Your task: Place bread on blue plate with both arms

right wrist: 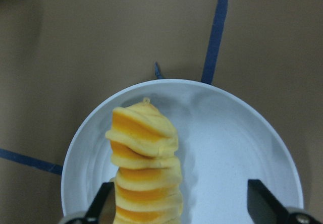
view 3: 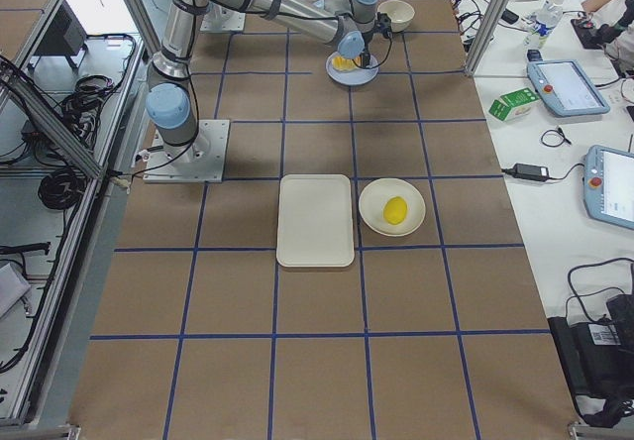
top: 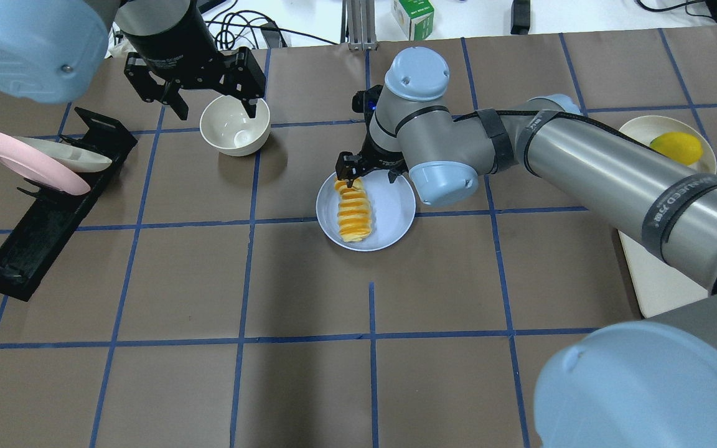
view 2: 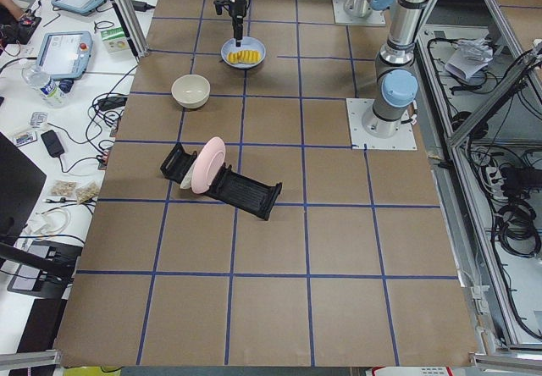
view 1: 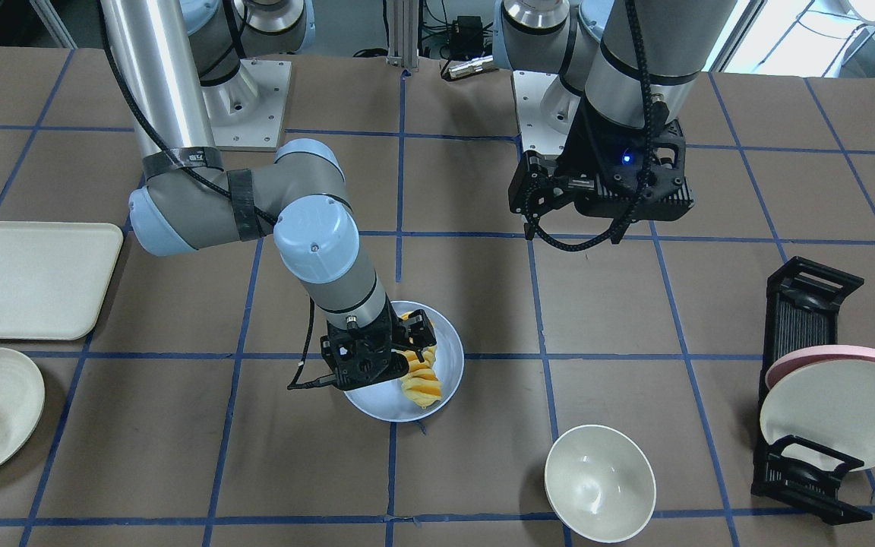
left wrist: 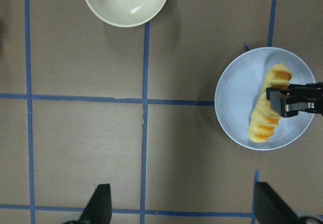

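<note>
"Where's the bread point(top: 353, 211)?"

"On the blue plate point(top: 394, 214), about midway along the desk and nearer the operators' edge than the robot's. It lies flat on the half of the plate toward the desk's left end. One tip points at the operators' edge and the other at the robot's edge."

"Has the right gripper point(right wrist: 177, 196) got hold of it?"

"No, its jaws stand wide apart over the plate. In its wrist camera the bread sits between them, close beside one finger point(right wrist: 102, 200), and the other finger is out over bare plate. I can't tell whether the near finger touches the bread."

"And the left gripper point(left wrist: 181, 185)?"

"It's spread wide too, with nothing between the fingers. It hangs high above the desk, off toward the left end from the plate."

"What else is on the desk?"

"There's a bowl point(top: 234, 127) nearer the operators' edge. A black rack point(top: 41, 230) toward the left end has a pink plate point(top: 28, 165) leaning in it. Toward the right end are a tray point(view 1: 27, 277) and a fruit point(top: 677, 147) on a white plate point(top: 645, 130)."
</note>
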Robot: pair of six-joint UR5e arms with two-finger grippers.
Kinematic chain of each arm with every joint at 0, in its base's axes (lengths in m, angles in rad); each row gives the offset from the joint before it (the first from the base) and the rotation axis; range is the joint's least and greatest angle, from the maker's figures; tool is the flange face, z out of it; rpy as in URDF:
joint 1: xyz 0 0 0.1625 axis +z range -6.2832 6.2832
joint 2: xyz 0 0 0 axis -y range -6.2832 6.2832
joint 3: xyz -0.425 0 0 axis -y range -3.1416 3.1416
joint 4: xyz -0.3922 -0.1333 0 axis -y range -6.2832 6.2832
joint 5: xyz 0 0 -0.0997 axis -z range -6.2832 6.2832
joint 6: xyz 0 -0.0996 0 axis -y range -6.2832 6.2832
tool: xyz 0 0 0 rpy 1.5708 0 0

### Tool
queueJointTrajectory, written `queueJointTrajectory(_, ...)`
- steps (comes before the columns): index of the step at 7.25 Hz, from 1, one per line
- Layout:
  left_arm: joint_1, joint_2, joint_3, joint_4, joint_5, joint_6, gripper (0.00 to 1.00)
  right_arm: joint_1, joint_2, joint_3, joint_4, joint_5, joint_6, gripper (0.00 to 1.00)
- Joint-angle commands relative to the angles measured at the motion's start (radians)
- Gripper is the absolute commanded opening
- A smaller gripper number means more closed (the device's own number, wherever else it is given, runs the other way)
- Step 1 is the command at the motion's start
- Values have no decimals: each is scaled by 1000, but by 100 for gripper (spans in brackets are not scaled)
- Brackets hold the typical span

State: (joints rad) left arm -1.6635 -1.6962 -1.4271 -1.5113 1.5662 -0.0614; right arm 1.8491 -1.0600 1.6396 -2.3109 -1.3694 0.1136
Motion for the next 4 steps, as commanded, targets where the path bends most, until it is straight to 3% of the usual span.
queueJointTrajectory(1, 14, 4, -3, -3, -2, 11, 100, -52, -70, -59, 139, -14, -18, 100)
queueJointTrajectory(3, 13, 6, -4, -1, -2, 0, 100, -204, -167, -205, 495, -43, -186, 100)
queueJointTrajectory(4, 13, 10, -6, -3, 1, -1, 100, -238, -211, -248, 592, -163, -190, 100)
